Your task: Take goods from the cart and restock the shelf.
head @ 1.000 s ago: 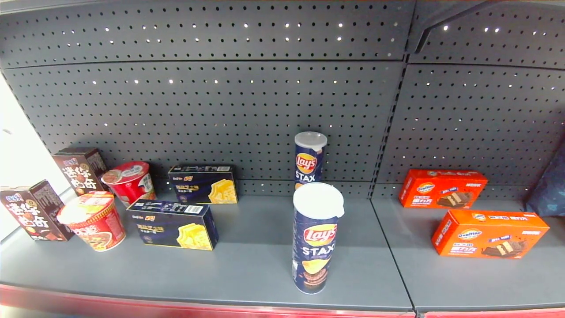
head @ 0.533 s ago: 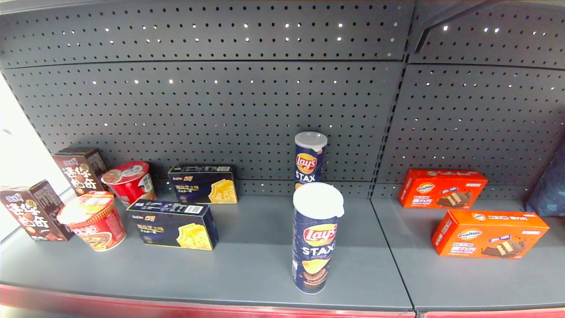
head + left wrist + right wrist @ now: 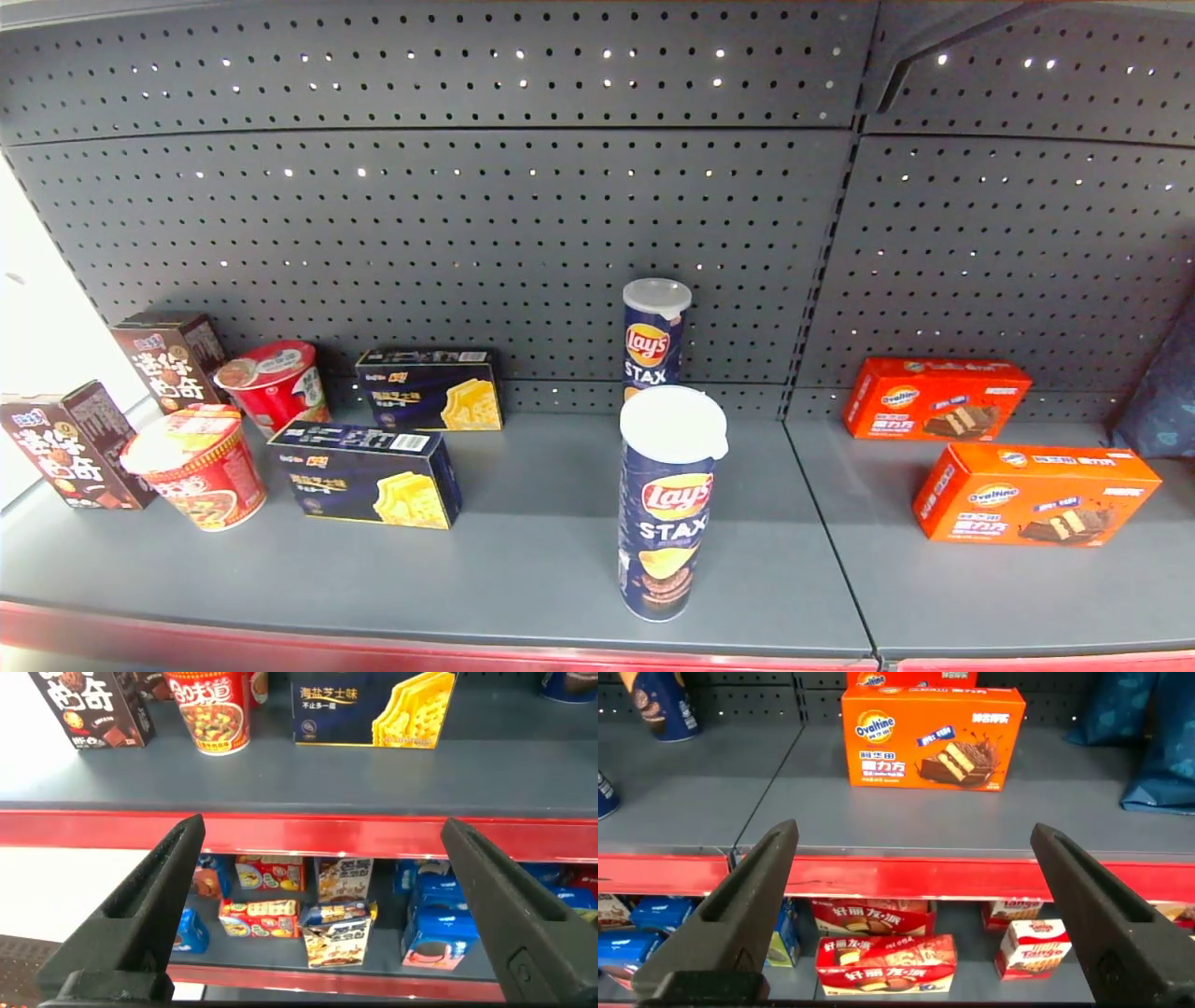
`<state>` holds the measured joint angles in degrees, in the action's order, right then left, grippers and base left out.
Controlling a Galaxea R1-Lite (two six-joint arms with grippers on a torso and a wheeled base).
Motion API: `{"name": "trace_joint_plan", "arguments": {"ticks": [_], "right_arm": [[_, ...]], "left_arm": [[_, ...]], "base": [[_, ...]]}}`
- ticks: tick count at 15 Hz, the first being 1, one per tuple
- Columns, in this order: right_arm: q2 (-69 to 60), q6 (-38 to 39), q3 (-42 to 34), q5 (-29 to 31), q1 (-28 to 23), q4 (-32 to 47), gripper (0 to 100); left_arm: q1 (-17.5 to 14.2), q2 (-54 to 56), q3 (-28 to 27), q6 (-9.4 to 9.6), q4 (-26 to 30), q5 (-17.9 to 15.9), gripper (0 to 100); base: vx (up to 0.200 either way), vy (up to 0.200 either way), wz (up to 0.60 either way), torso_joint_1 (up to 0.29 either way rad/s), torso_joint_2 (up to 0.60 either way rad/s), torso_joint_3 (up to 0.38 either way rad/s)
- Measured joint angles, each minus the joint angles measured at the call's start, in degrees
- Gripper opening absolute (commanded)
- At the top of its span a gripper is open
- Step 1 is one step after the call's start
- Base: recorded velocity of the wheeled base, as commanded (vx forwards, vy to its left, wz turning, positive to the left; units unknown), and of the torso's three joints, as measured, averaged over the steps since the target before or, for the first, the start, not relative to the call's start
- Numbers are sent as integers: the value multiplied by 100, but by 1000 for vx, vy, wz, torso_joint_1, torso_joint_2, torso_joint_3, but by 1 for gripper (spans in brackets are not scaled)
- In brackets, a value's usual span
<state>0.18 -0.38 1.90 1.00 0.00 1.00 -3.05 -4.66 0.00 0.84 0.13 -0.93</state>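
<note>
Grey shelf (image 3: pixel 523 569) boards hold the goods, and nothing has moved this last second: the front chip can (image 3: pixel 667 504) stands upright near the red edge (image 3: pixel 373 644). Before that edge hang the left tool (image 3: pixel 322 826) and right tool (image 3: pixel 912 831), spread wide and empty (so no new pick yet, I think). Bare room lies between the can and the orange box (image 3: pixel 1036 493) on its right.
</note>
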Motion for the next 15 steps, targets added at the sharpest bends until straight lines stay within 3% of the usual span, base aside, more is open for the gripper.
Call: {"name": "trace_joint_plan", "arguments": {"ticks": [15], "right_arm": [[2, -13, 2, 1, 0, -11, 100]], "left_arm": [[7, -9, 0, 79, 2, -183, 100]], "base": [[0, 0, 0, 0, 0, 0]]}}
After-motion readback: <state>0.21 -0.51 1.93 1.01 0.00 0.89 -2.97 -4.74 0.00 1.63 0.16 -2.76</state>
